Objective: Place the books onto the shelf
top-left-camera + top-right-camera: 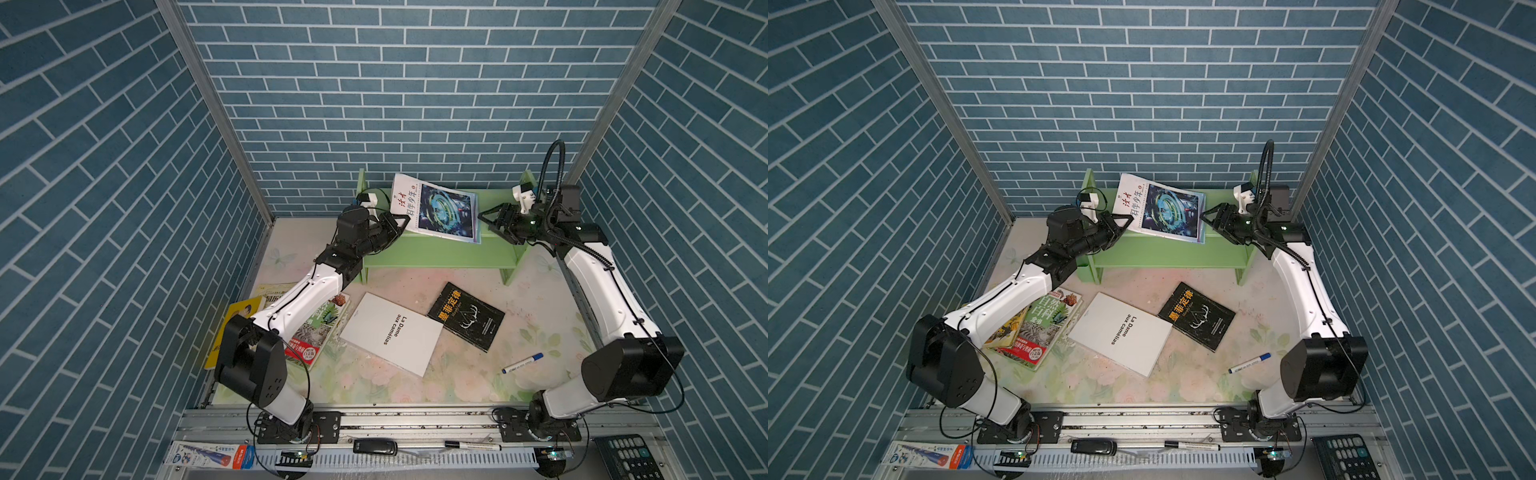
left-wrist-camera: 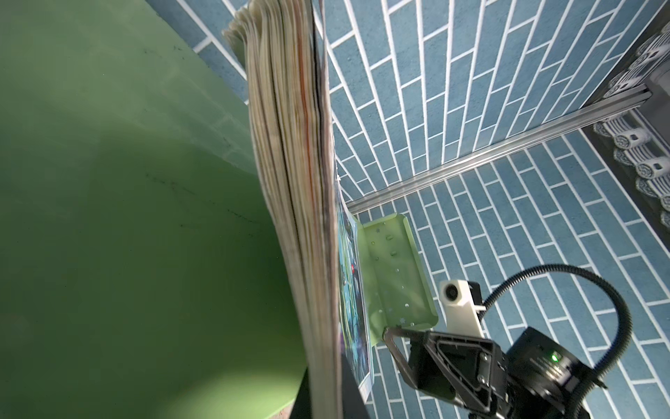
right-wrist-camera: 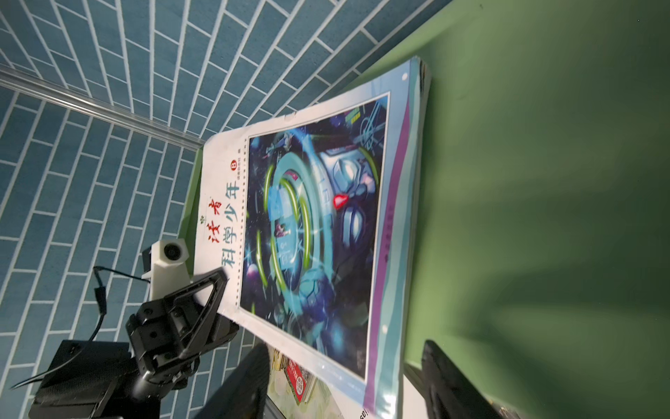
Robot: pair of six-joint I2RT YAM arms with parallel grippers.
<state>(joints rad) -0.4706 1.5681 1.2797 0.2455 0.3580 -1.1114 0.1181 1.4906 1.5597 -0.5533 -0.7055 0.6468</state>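
Pinching the glossy sci-fi book [image 1: 440,214] on the green shelf [image 1: 436,254], left end effector [image 1: 402,224] clamps; right end effector [image 1: 484,221] gapes empty.

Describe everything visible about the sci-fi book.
The sci-fi book is a paperback: white cover, red and blue characters, blue space picture, wavy page edges. It lies cover up, askew on the green shelf. The left gripper is shut on its white margin; the right gripper, open, sits at the opposite edge.

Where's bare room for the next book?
Shelf: lower tier bare in front of the sci-fi book. Table: free between black book, marker pen and right arm; the front strip past the white book. Crowded: stacked books under the left arm.
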